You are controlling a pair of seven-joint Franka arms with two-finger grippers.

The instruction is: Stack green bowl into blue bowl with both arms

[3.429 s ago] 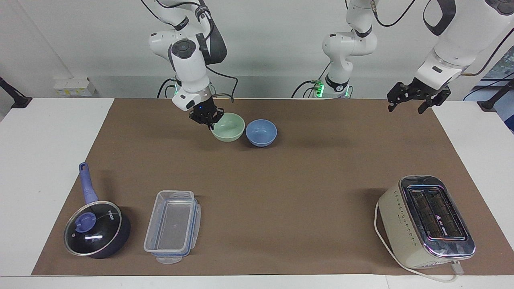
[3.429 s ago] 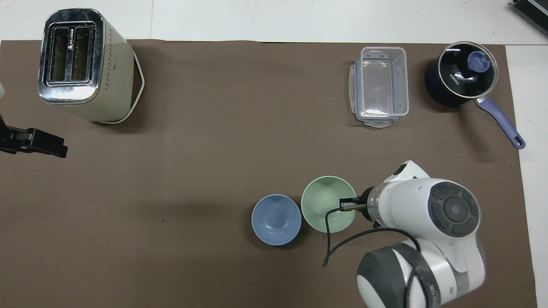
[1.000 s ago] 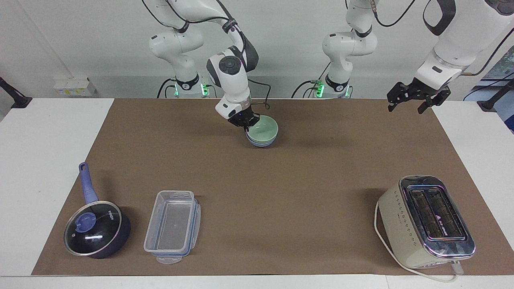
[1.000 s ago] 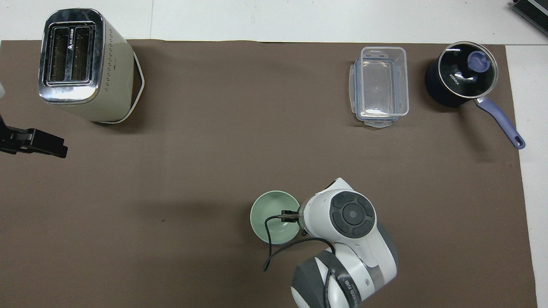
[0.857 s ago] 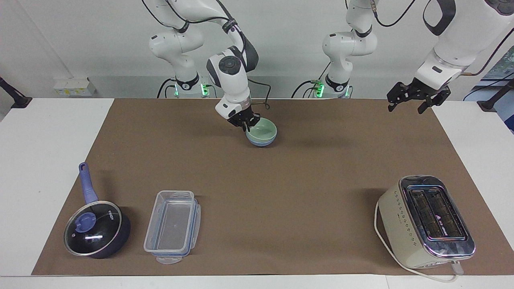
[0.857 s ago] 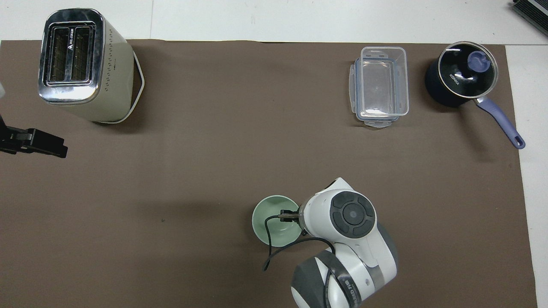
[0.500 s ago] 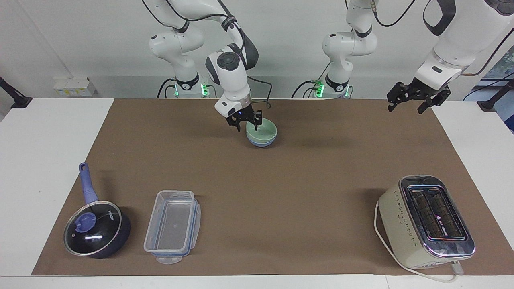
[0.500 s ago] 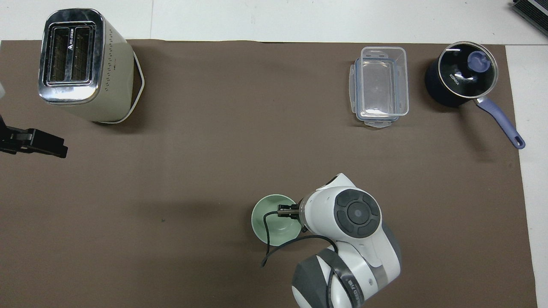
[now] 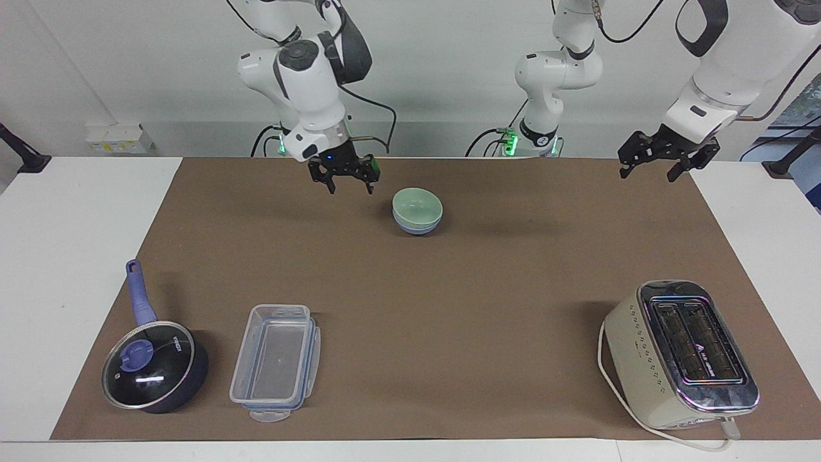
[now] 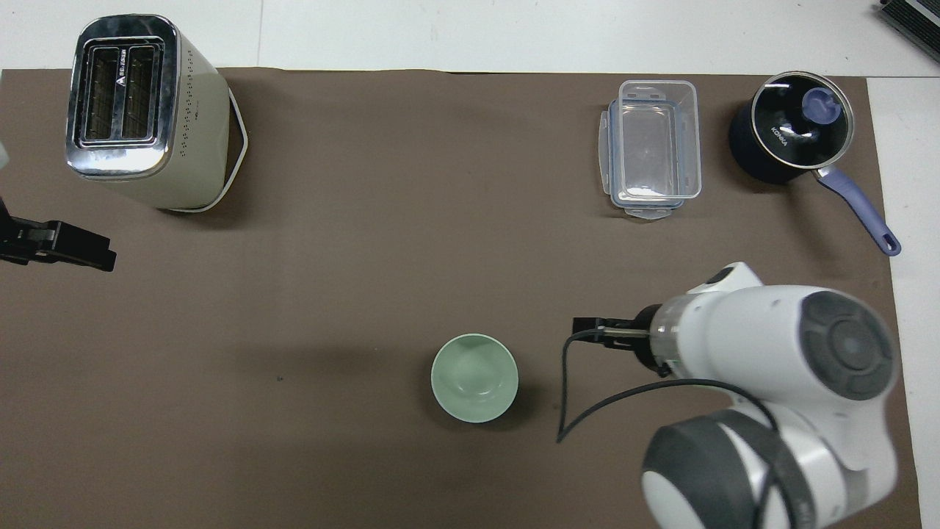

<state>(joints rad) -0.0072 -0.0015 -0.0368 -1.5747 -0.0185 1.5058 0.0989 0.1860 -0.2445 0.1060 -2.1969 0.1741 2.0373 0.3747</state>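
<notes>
Glossy mint-green bowl nested in light-blue bowl, frame centre; right gripper and left gripper, fingers released, empty, aloft.

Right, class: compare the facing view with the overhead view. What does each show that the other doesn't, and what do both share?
Facing view only: the blue bowl peeking out under the green bowl.
Overhead view only: the green bowl's full round inside, which hides the blue bowl entirely.
Both: toaster, clear plastic container, lidded saucepan, both hands.
</notes>
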